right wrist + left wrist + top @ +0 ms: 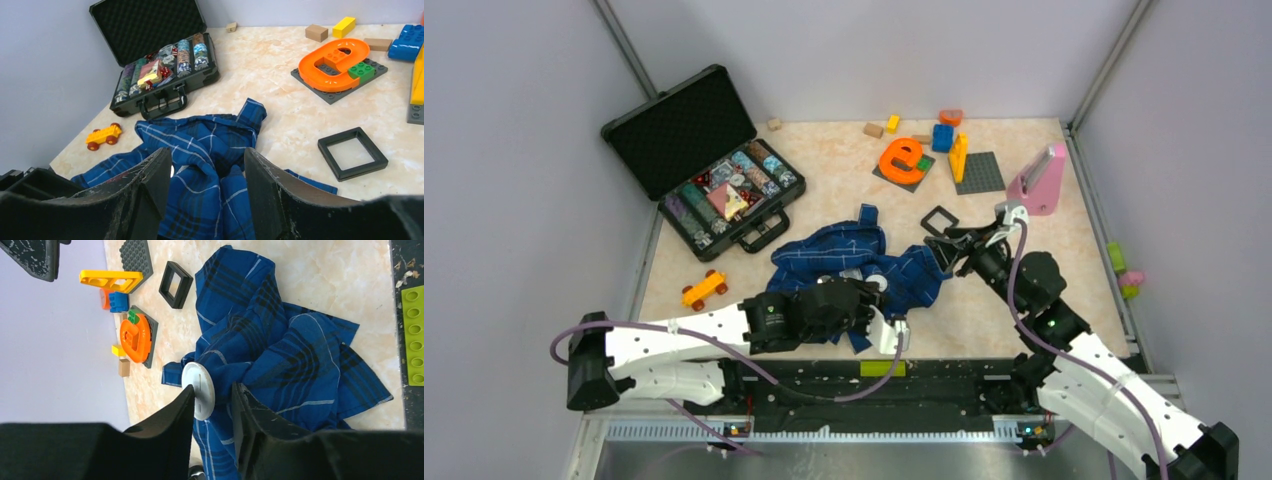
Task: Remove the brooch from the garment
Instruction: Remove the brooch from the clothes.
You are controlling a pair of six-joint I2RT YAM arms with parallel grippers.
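At the near middle of the table (844,190), the left tool (212,387) is laid over the garment (280,340), its fingers held slightly apart. The brooch (199,385), a pale round disc, is seated on the crumpled cloth, partly between those fingers and touched by one finger (172,420). Whether it is pinched cannot be told. A yellow toy car (704,290) is placed left of the garment. At the garment's right edge, the right tool (207,152) is held part-open above the cloth, its gap empty. Just beyond, a black square frame (940,220) is laid flat. Farther off, an open black case (694,150) is set at the left and an orange track piece (904,158) at the far middle.
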